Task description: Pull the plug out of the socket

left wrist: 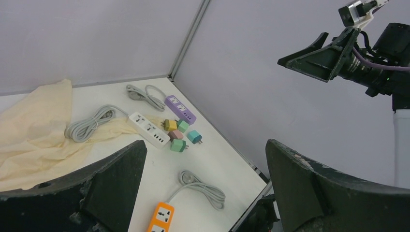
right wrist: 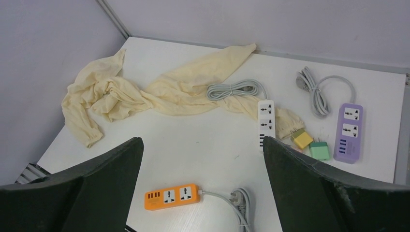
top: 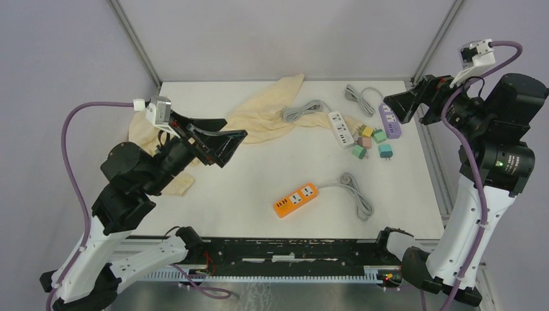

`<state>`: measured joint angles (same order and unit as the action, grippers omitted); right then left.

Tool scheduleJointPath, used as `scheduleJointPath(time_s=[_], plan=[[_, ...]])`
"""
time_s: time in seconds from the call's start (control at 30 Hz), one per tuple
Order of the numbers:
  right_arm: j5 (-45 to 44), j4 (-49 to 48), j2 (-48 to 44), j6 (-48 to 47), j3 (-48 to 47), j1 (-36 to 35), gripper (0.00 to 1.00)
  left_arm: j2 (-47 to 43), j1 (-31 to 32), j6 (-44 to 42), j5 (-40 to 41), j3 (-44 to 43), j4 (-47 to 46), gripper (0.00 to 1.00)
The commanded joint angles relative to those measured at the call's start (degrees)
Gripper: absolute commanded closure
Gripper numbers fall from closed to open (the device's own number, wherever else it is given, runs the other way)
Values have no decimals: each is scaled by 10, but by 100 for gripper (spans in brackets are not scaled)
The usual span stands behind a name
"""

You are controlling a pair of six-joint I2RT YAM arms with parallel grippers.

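1. My left pincer hangs above the left half of the table. It is released, its two black fingers spread wide with nothing between them.
2. My right pincer is raised over the far right corner, also released and holding nothing. Its own camera looks down between the spread fingers at the table top.
3. The plugs are small coloured cubes clustered on the far right of the table: a yellow plug, a pink plug, a green plug, a lighter green plug and a teal plug.
4. That cluster sits between the white strip and the purple strip. The yellow plug lies just beside the white strip, its prongs showing in my right wrist view. No cube is seated in a socket.
5. The orange strip lies well apart from them, near the middle of the table. Its grey cord is looped to its right.
6. A cream cloth sprawls across the far left and reaches under the white strip, and a bundled grey cable rests on it.
7. Neither pincer touches a plug or a strip.
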<state>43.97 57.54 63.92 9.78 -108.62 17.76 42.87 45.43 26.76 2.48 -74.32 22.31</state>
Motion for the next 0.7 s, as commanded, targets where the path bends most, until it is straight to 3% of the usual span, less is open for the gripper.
scheduleJointPath(time_s=[0.0, 0.67], plan=[[-1, -5, -22, -5, 6, 4, 1, 9, -2, -33, -27, -7, -21, 1], [10, -25, 9, -1, -21, 12, 1, 28, -1, -79, 5, -37, 7, 1]])
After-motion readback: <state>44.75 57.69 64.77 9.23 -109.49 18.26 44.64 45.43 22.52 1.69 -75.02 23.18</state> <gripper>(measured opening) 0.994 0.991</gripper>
